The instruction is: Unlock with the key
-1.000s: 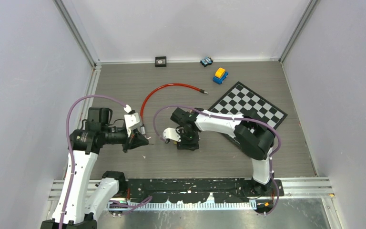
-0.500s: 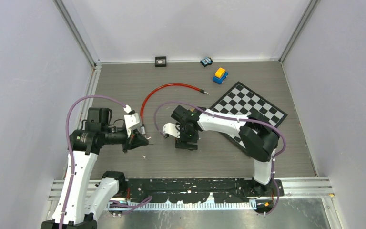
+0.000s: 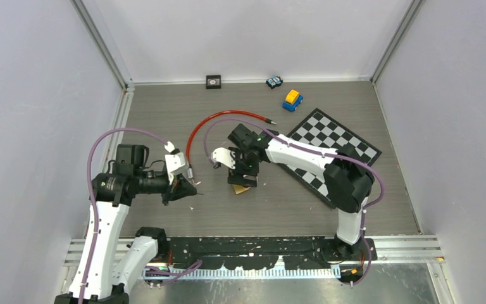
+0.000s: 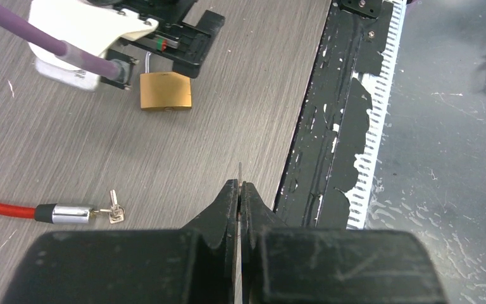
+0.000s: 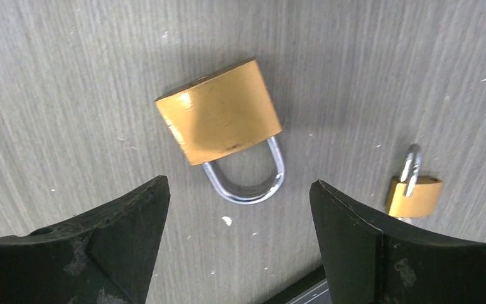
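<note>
A brass padlock with a closed silver shackle lies flat on the wood-grain table. It also shows in the top view and in the left wrist view. My right gripper is open and empty, hovering just above the padlock with its shackle between the spread fingers; in the top view the right gripper is just behind the padlock. My left gripper is shut on a thin key, whose blade tip points toward the padlock. In the top view the left gripper is left of the padlock, apart from it.
A second, smaller brass padlock lies near the first. A red cable curves across the table, with small keys at its metal end. A chessboard, a toy car and a black box lie farther back.
My right gripper has moved back from over the padlock toward the far side, uncovering the padlock. The left arm with the key has barely moved.
</note>
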Controlling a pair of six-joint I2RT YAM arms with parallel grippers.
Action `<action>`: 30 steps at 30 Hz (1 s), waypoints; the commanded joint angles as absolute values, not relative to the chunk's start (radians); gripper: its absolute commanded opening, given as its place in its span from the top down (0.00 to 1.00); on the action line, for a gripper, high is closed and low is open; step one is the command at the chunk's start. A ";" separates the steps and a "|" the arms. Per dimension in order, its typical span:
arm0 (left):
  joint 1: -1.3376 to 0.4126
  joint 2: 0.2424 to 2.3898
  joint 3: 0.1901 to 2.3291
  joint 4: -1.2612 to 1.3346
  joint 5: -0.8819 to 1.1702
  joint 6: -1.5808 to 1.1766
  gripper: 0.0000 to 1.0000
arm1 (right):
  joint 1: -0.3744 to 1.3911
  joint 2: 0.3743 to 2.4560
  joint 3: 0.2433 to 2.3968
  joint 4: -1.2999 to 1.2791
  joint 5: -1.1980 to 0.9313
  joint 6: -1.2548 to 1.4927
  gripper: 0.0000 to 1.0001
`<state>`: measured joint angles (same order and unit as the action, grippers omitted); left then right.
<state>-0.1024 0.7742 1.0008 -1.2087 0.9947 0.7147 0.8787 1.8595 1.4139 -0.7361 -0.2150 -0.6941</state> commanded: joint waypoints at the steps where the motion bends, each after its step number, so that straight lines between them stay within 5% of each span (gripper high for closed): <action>1: -0.099 0.756 1.044 -1.237 1.012 0.730 1.00 | 0.861 1.915 1.501 -0.752 -0.272 -0.783 0.13; 30: -0.098 0.752 1.045 -1.236 1.002 0.715 1.00 | 0.913 2.054 1.542 -0.788 -0.316 -0.838 0.08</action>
<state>-0.1024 0.7650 1.0115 -1.2320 0.9943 0.7151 0.8944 2.0861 1.5726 -0.8265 -0.3336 -0.8177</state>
